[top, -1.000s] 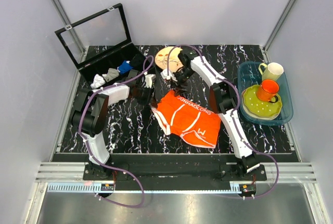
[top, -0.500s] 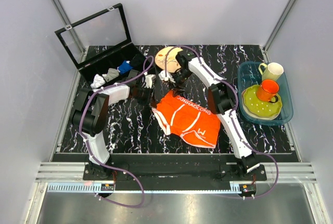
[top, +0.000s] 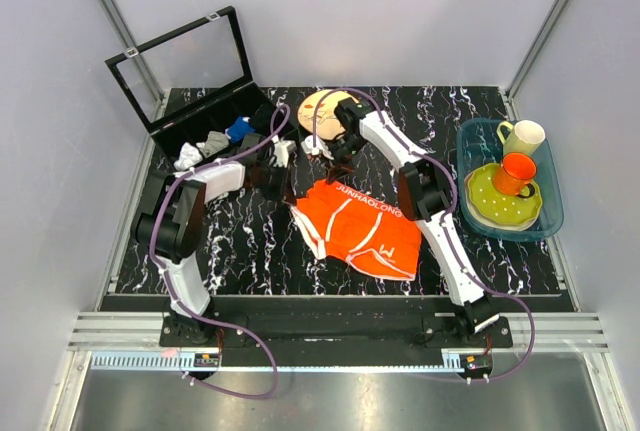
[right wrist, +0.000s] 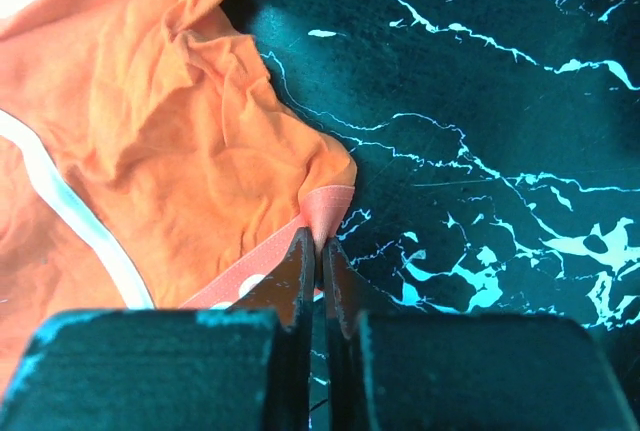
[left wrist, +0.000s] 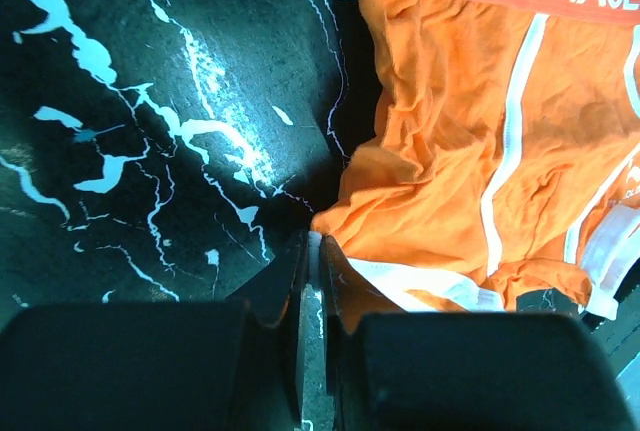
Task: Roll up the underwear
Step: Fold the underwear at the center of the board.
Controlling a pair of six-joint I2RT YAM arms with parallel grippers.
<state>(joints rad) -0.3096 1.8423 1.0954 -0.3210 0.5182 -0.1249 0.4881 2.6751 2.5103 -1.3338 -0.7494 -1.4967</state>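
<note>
The underwear (top: 357, 234) lies spread, a bit rumpled, mid-table just in front of both grippers, lettered band (top: 367, 201) along its far edge & white edging down the front. Its left corner, a white-hemmed leg end, is at the L gripper (top: 290, 196). In the left wrist view the fingers (left wrist: 285, 286) are pressed together w/ barely a slit btwn them, orange cloth pinched at the tips. The far corner, where the band ends, is in the R gripper (top: 333, 176). The right wrist view shows both fingers (right wrist: 292, 271) clamped tight on the band's tip, cloth creased just beyond. Table (top: 240, 251) is black w/ white veins. Far left is a black case (top: 200, 121) w/ lid up & small rolled garments (top: 212, 141) inside. Behind the R gripper lies a round tan plate (top: 318, 106). At the right edge a blue tray (top: 548, 219) holds a green dotted plate (top: 490, 206) w/ an orange cup (top: 515, 173) on it, & a yellow cup (top: 524, 136) at its far end.
</note>
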